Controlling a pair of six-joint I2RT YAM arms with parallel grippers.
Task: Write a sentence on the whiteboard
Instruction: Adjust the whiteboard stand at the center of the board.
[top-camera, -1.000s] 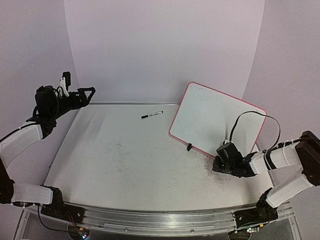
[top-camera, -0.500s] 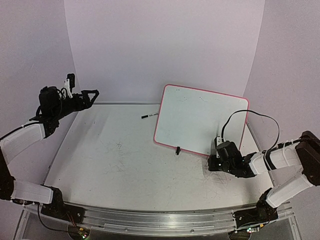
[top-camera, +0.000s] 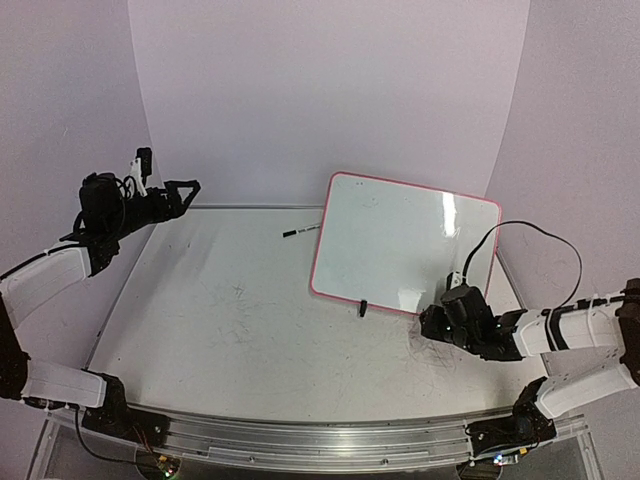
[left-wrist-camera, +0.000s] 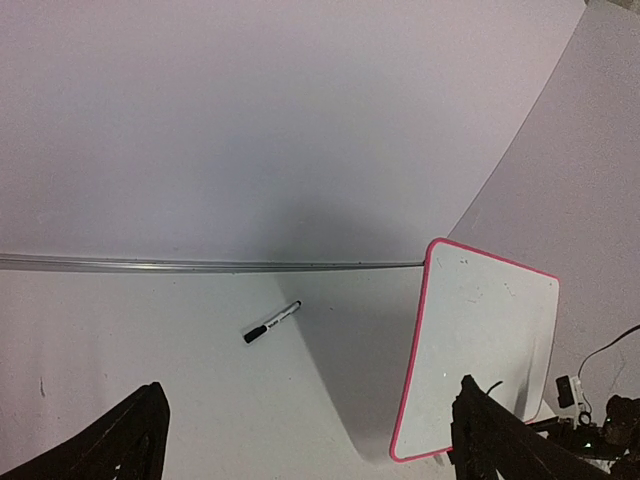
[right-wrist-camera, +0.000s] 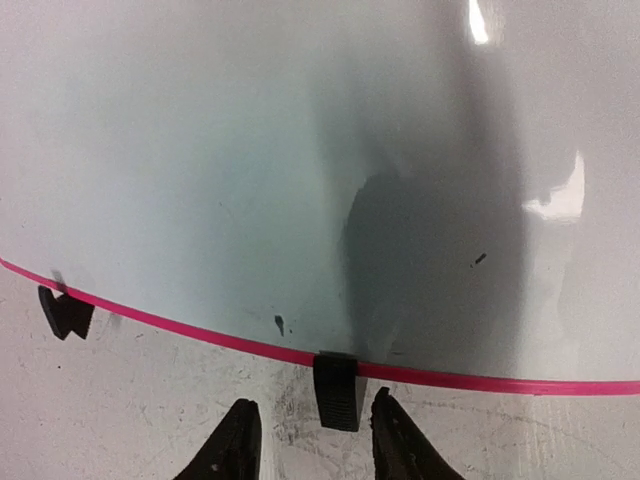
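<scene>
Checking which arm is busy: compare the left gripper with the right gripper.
The left gripper hangs raised near the far left corner of the table; the right gripper sits low at the near rim of the whiteboard. The left gripper's jaws stand wide with nothing between them; the right gripper's stand narrower, flanking a black clip on that rim. Both are open; neither holds the marker.

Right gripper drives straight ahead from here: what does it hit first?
Probably the small black clip on the whiteboard's pink near rim; it sits just ahead, between the open fingers.
</scene>
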